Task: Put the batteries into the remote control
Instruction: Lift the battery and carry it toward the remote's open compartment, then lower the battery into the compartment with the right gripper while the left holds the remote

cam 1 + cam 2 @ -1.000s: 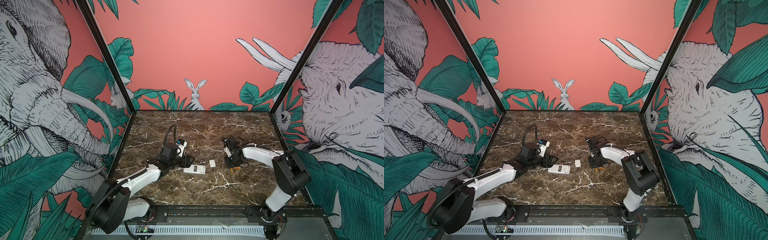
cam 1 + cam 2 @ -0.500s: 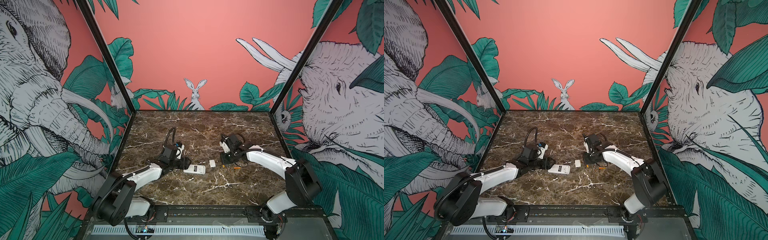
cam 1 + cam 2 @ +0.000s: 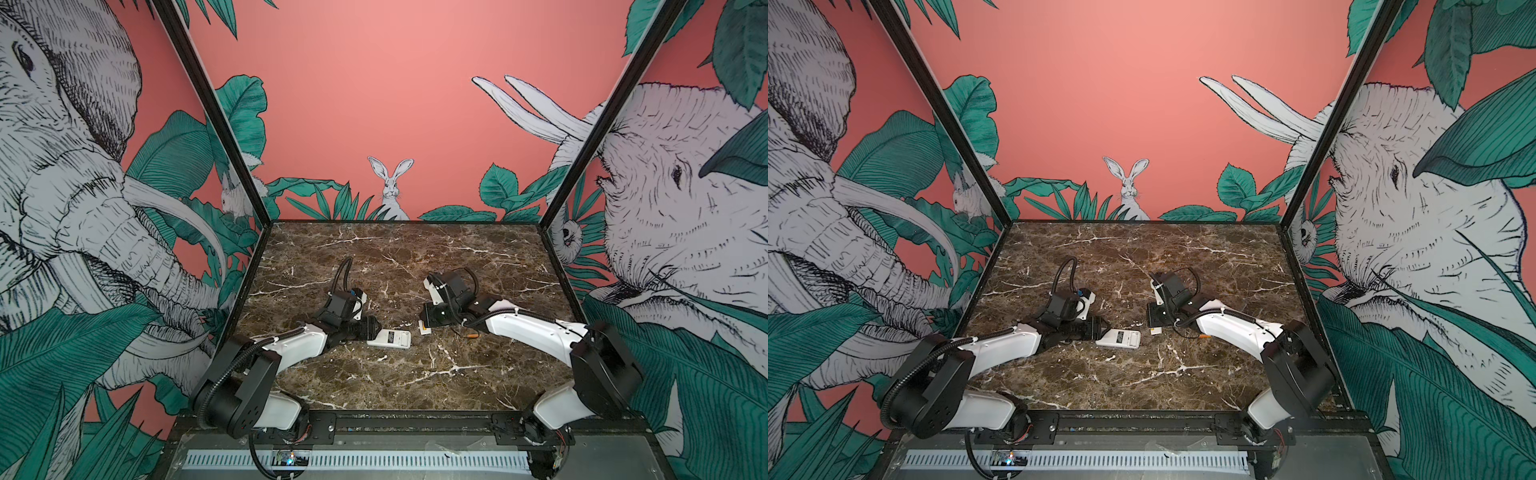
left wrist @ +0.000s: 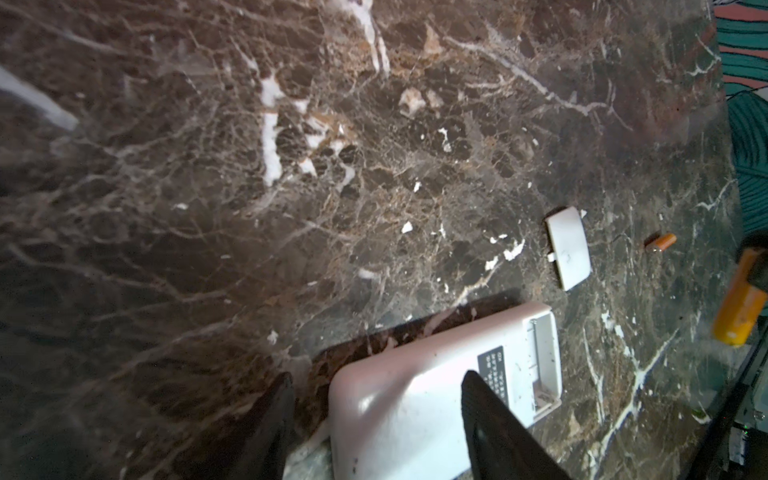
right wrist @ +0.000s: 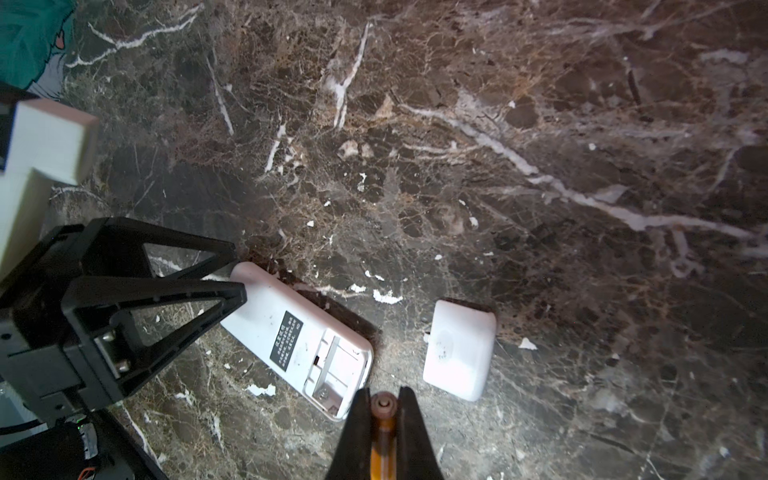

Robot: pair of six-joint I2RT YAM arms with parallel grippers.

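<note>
The remote control point(image 3: 390, 338) point(image 3: 1118, 338) lies back up on the marble, its battery compartment point(image 5: 332, 374) open and empty. My left gripper point(image 3: 373, 330) point(image 4: 376, 376) is open at the remote's closed end. One finger point(image 4: 286, 415) stands off the remote's side, and the other point(image 4: 482, 407) is over its back. My right gripper point(image 3: 424, 323) point(image 5: 384, 395) is shut on an orange battery point(image 5: 383, 409), just off the compartment end. A second battery point(image 3: 472, 333) point(image 4: 660, 242) lies loose on the table under the right forearm.
The white battery cover point(image 3: 424, 329) point(image 5: 459, 349) lies on the marble just right of the remote, beside the right gripper's tips. Printed walls point(image 3: 232, 249) enclose the table on three sides, and a black rail point(image 3: 415, 419) runs along the front edge.
My right gripper has carried its battery leftwards, from beside the loose battery to the remote's open end. The left jaws have narrowed a little at the remote's other end.
</note>
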